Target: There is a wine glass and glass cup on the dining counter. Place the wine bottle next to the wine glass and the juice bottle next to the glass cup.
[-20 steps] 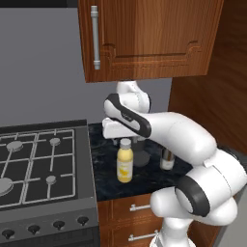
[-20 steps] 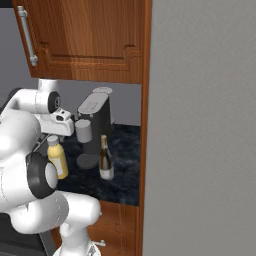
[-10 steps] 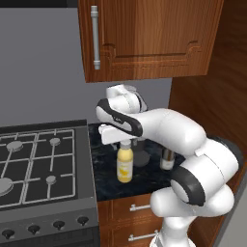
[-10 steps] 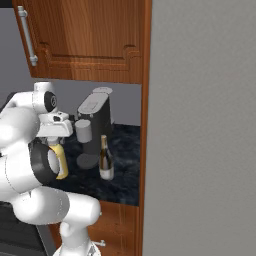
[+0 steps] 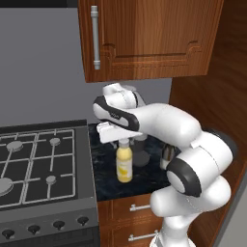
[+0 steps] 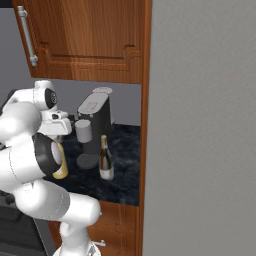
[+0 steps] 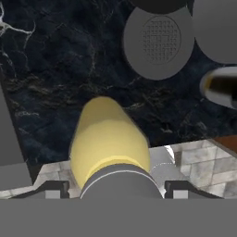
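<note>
Juice bottle [image 5: 124, 164]: left base view puts it upright on the small black bench [image 5: 144, 176] beside the stove [image 5: 38, 169], directly under my gripper [image 5: 117, 138]. Compared with a second ago, the hand has stayed at about the level of the bottle's cap, and the arm's elbow has shifted slightly at most. The cap sits up against the underside of the hand. Whether the fingers actually touch the neck I cannot tell from here. The wine bottle [image 5: 166, 153] is mostly hidden behind the forearm, just right of the juice bottle.

Right base view: the wine bottle [image 6: 105, 160] stands upright in front of the coffee machine [image 6: 94, 127], untouched. The juice bottle [image 6: 61, 162] shows as a yellow sliver behind the arm's joint, with the gripper [image 6: 59, 131] above it.

Hand view: I look straight down the juice bottle [image 7: 109, 139], grey cap nearest the lens, yellow body falling away to the marbled bench [image 7: 55, 74]. The finger tips are clearly separable at the bottom edge, one on each side of the cap, so I record the gripper as wide open around it, contact unconfirmed.

Judgement: the grasp on the juice bottle is under way, not yet secured. Neither bottle has reached the dining counter, so both placements remain.
</note>
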Robot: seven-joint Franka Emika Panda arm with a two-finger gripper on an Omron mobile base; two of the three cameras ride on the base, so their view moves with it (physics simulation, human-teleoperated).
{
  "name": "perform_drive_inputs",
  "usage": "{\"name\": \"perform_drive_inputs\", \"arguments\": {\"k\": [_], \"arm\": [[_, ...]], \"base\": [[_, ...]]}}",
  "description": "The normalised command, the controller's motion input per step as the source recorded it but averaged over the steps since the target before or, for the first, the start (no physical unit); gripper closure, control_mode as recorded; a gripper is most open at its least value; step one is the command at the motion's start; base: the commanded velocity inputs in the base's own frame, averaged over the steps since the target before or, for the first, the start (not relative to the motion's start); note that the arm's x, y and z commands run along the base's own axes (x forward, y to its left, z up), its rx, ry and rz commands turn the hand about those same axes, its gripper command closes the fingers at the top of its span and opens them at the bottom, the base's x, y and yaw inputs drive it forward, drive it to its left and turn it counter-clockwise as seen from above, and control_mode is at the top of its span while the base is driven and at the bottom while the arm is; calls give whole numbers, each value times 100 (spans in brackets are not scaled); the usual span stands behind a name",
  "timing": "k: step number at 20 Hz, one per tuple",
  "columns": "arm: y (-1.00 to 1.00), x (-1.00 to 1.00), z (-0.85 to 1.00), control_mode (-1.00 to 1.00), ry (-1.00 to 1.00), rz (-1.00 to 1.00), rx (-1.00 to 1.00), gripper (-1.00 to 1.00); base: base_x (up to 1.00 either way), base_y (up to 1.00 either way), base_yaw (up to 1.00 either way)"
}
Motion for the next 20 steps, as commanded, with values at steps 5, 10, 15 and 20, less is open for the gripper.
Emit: {"name": "perform_drive_inputs", "arguments": {"k": [5, 10, 15, 20], "arm": [[-5, -19, 28, -100, 0, -6, 0, 100], [-1, -30, 31, -100, 0, -1, 0, 100], [-8, -26, 25, -100, 0, 0, 1, 100], [-13, -26, 15, -100, 0, 0, 5, 100]], "base": [[0, 0, 0], [0, 0, 0], [0, 0, 0], [0, 0, 0]]}}
